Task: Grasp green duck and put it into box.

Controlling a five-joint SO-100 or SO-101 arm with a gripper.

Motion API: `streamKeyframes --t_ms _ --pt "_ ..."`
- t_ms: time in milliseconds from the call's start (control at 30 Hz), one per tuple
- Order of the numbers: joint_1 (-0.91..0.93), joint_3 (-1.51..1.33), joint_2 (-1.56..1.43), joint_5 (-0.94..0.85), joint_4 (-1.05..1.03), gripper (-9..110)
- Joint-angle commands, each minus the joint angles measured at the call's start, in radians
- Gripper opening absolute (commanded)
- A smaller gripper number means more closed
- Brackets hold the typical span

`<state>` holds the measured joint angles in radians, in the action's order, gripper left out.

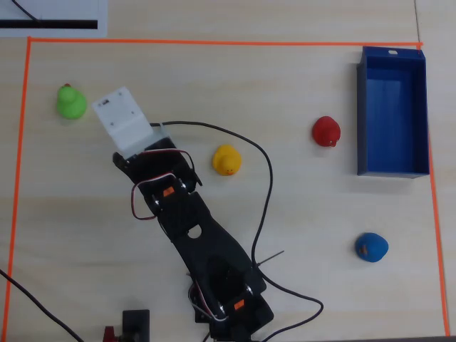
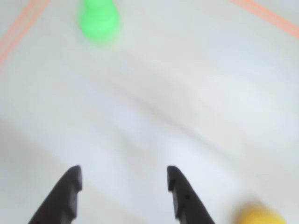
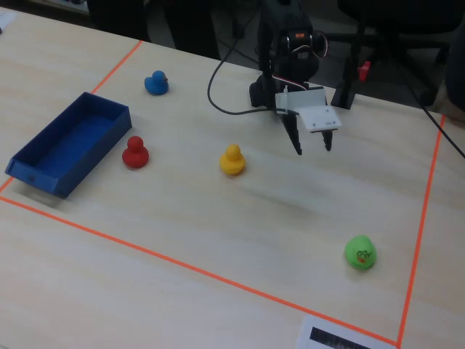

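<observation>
The pincer (image 2: 122, 179) is hanging above bare counter (image 1: 299, 235) with its two dark fingers spread well apart and nothing between them, so the step in hand looks like the approach to the green duck (image 1: 70, 102). That duck is sitting near the corner of the orange tape outline (image 1: 214, 43), well apart from the box (image 1: 391, 112), which is lying at the opposite end of the marked area. To do this well, the arm should be carrying the open fingers on until they straddle the duck's rounded body, coming down low enough to close on the body rather than the smaller head, and keeping clear of the yellow duck (image 1: 226, 159) just beside the arm. The wrist view is blurred, yet it is showing the gap between the fingertips, with the green duck far ahead and off to the left and the yellow duck at the lower right edge. The overhead view is hiding the fingers under a white mount but is laying out the whole route to the box, past the red duck (image 1: 326, 131) and the blue duck (image 1: 371, 246). The fixed view is showing the pincer lifted off the counter.
</observation>
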<state>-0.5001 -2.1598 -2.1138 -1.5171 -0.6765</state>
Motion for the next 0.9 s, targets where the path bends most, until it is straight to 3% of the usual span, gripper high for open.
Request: streamKeyframes --t_ms 0,100,167,333,500,667,867 --pt "-0.043 0.156 0.118 0.052 0.170 24" --pt "-0.051 0.255 0.219 0.049 0.179 25" --pt "-0.049 0.287 0.276 0.038 0.207 18" --pt "-0.041 0.235 0.387 -0.123 0.494 16" --pt "-0.075 0.227 0.506 -0.140 0.744 31" --pt "-0.114 0.252 0.606 -0.124 0.888 36" --pt "-0.130 0.379 0.756 -0.106 0.914 37"
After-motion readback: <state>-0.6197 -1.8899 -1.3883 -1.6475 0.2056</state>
